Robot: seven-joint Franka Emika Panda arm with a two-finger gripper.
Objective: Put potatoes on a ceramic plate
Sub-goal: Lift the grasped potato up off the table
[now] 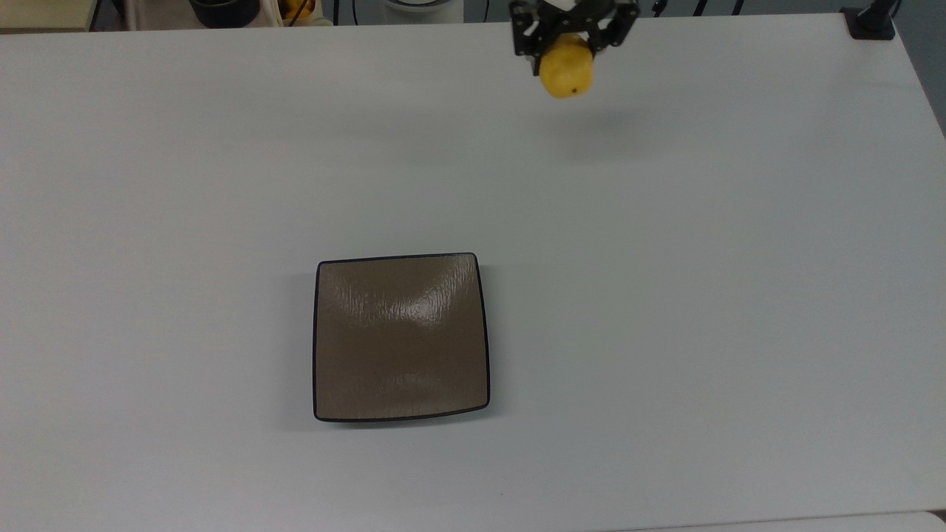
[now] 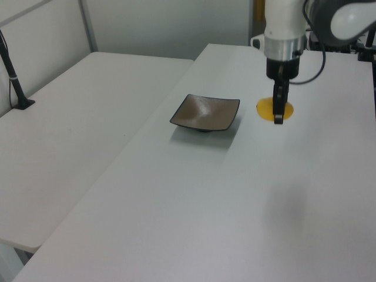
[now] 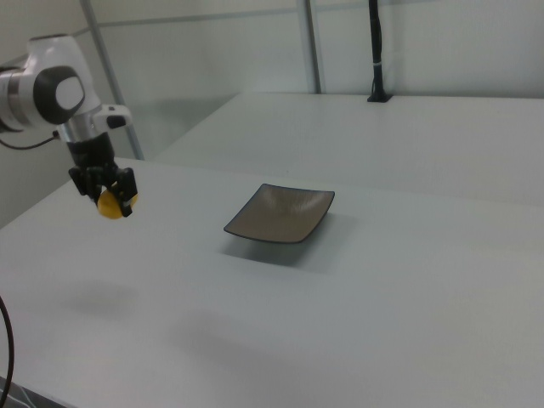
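The jaws clamp the potato, apparently well above the counter, apart from the plate.

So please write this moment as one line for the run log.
gripper: shut on potato | potato: held in the air above the table | plate: nothing on it | step: potato not yet on plate

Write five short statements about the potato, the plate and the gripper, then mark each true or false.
1. The gripper holds the potato. True.
2. The potato rests on the table. False: it hangs in the air, its shadow apart from it.
3. The plate is bare. True.
4. The plate is round. False: it is square with rounded corners.
5. The potato hangs right over the plate. False: in the top view it is well up and to the right of it.
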